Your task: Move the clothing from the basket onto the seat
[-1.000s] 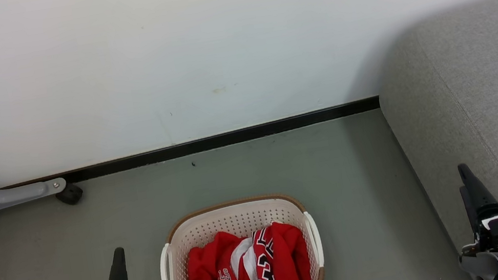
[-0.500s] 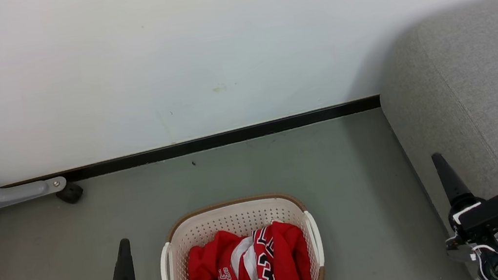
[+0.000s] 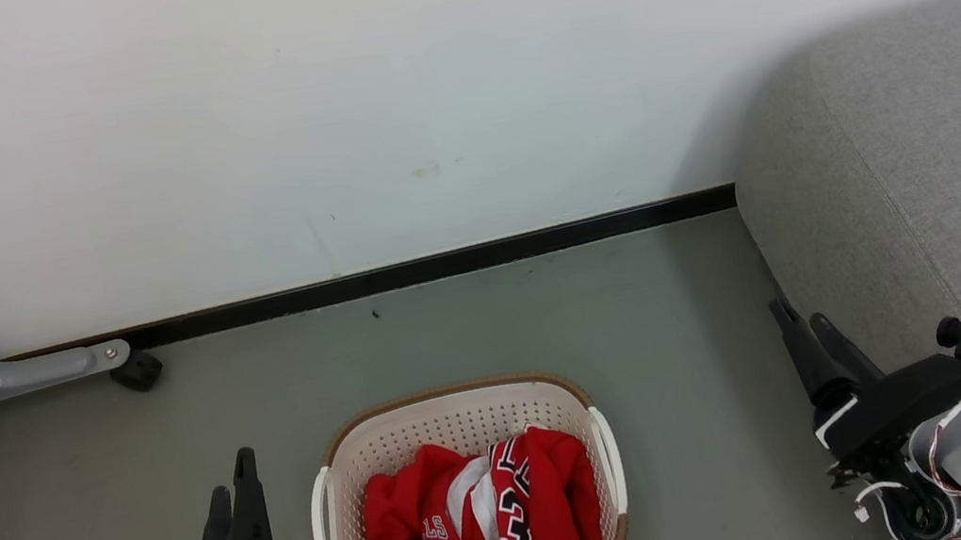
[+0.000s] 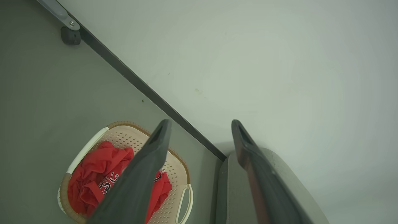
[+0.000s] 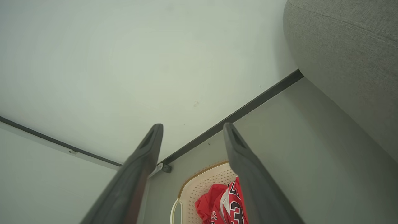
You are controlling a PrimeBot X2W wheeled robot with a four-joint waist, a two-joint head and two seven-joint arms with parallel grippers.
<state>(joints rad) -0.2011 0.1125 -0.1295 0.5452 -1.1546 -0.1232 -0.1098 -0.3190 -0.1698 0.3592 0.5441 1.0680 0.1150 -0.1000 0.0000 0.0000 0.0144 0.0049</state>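
The clothing [image 3: 481,527] is a crumpled red heap with white stripes and black-and-white numerals, lying inside the cream perforated basket [image 3: 456,421] on the floor. The clothing [image 4: 99,177] and the basket [image 4: 124,133] also appear in the left wrist view, and the clothing [image 5: 228,202] in the basket [image 5: 199,183] in the right wrist view. The grey seat [image 3: 933,174] stands to the right. My left gripper [image 3: 233,493] hangs open left of the basket, holding nothing. My right gripper [image 3: 803,322] stands open between basket and seat, also holding nothing.
A white wall with a black skirting strip [image 3: 405,274] runs behind the basket. A grey metal leg with a black caster [image 3: 138,371] stands at the far left. Grey floor [image 3: 686,373] lies between basket and seat.
Both arms have rolled, so each gripper's two fingers now show apart. The right gripper has moved left, off the seat's edge; the left has shifted slightly right.
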